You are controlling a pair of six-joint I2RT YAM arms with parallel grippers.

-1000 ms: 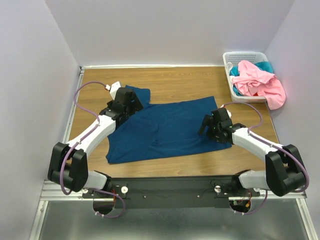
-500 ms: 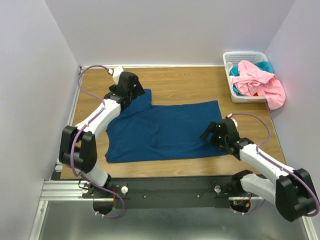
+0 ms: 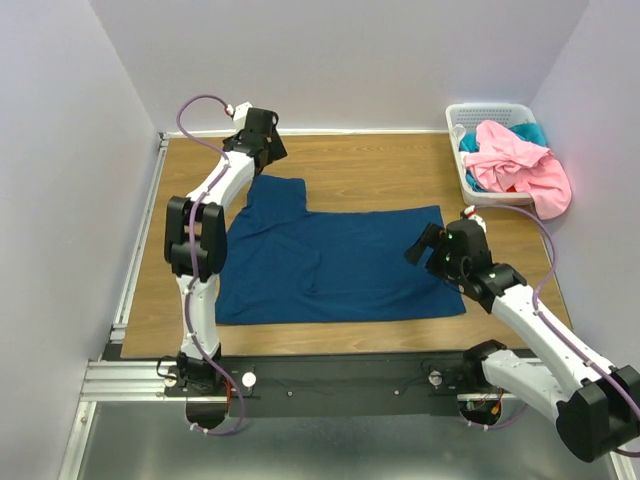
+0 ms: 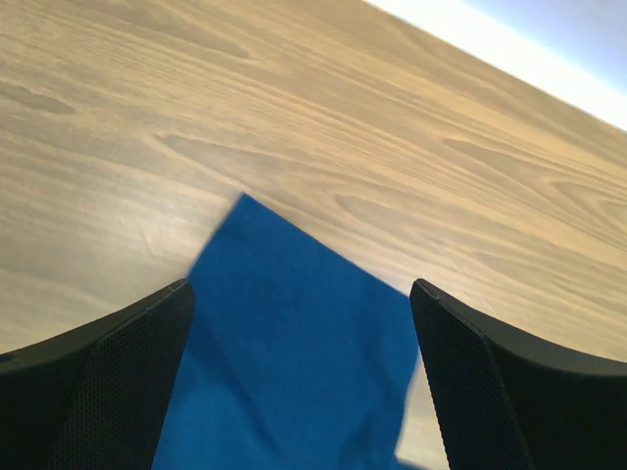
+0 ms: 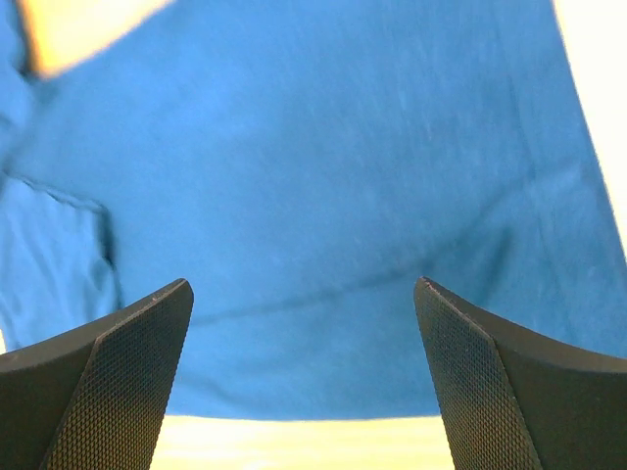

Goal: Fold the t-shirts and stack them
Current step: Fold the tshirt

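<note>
At the far left of the tabletop (image 3: 380, 165), your left arm (image 3: 215, 195) reaches out long, and its jaws hang just past the far corner of the dark blue t-shirt (image 3: 330, 265). Your left wrist view shows them spread as wide as they go, released, with nothing pinched. A pointed corner of the blue t-shirt (image 4: 294, 362) lies on the wood below the gap between the two black fingers (image 4: 118, 372). The fingers touch neither the cloth nor the wood.

On the right side, your right arm (image 3: 530, 310) bends in from the near edge, and its jaws sit over the right edge of the same shirt. They too stand fully parted and hold nothing. The right wrist view shows blue cloth (image 5: 313, 196) filling nearly the whole space between the fingers (image 5: 108, 382), with a soft crease running across it. The tips do not rest on the fabric.

That shirt lies spread flat across the middle of the tabletop, one narrower part jutting toward the far left. At the far right corner stands a white basket (image 3: 490, 110), with a pink t-shirt (image 3: 515, 160) heaped in it and spilling over its right rim. A brighter teal t-shirt (image 3: 530, 130) peeks out behind the pink one.
</note>
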